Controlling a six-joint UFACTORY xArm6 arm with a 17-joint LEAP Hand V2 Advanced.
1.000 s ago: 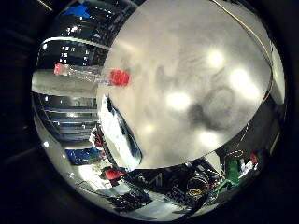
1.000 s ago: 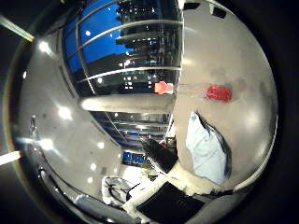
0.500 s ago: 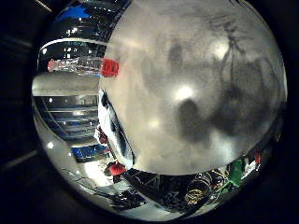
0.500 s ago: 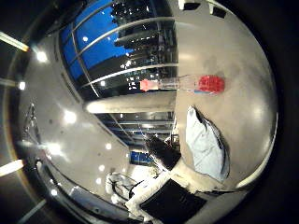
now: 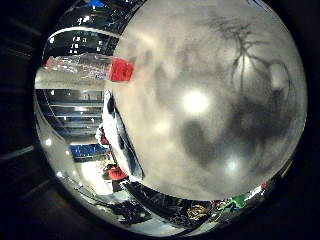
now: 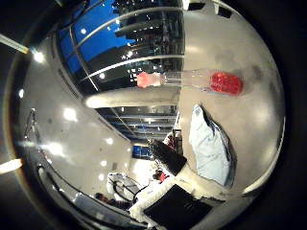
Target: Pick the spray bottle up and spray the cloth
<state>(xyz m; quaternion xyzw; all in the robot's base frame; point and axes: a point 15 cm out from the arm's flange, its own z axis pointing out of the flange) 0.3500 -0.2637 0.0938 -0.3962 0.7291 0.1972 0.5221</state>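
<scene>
The spray bottle (image 6: 192,80) stands on the pale table (image 5: 210,65), a clear bottle with a red band at its base and a pinkish spray head at the other end, and it stands free with nothing touching it. The cloth (image 6: 209,146), a light blue crumpled piece, lies on the same table just beside the bottle, apart from it by a bare strip of tabletop. That pairing looks deliberate: the cloth is spread near the bottle so that, once lifted, the nozzle need only be turned a little to wet it. Both things sit toward one edge of the table, with the room's dark windows beyond them, and most of the tabletop under the palm is bare, marked only by soft shadows that seem to be cast by the hand and arm. No part of the hand but the thumb shows in either view, so I cannot tell whether its fingers are straight, curled or holding anything; nothing lies close against the palm, which suggests it is empty. By my judgement the task is at its start: the bottle is not yet grasped, and the palm has to come closer to the bottle's body before closing round it.
</scene>
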